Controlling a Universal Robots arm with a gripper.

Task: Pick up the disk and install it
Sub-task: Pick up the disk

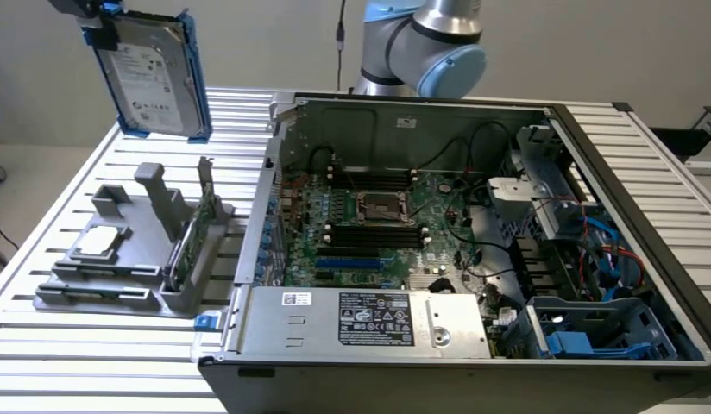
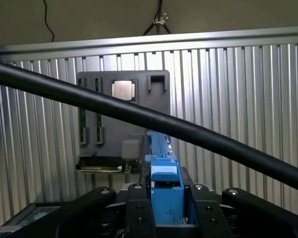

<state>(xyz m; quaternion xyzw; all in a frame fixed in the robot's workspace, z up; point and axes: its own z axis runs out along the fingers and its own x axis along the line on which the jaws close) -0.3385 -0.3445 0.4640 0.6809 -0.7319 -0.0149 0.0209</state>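
The disk (image 1: 158, 73), a silver-grey hard drive with a white label in a bright blue carrier, hangs upright in the air above the slatted table at the exterior view's upper left. My gripper (image 1: 100, 24) holds it from its top corner. In the wrist view the carrier's blue edge (image 2: 165, 183) runs straight out between the two black fingers (image 2: 139, 203), and the gripper (image 2: 166, 206) is shut on it. The disk is well above the grey holder (image 1: 125, 259) and to the exterior view's left of the open computer case (image 1: 448, 233).
The grey holder carries a small square silver chip (image 1: 103, 240) and a thin upright card (image 1: 185, 246). Inside the case, a blue-lined drive bay (image 1: 592, 332) sits at the lower right. A black cable (image 2: 139, 116) crosses the wrist view. The arm's base joint (image 1: 431, 43) stands behind the case.
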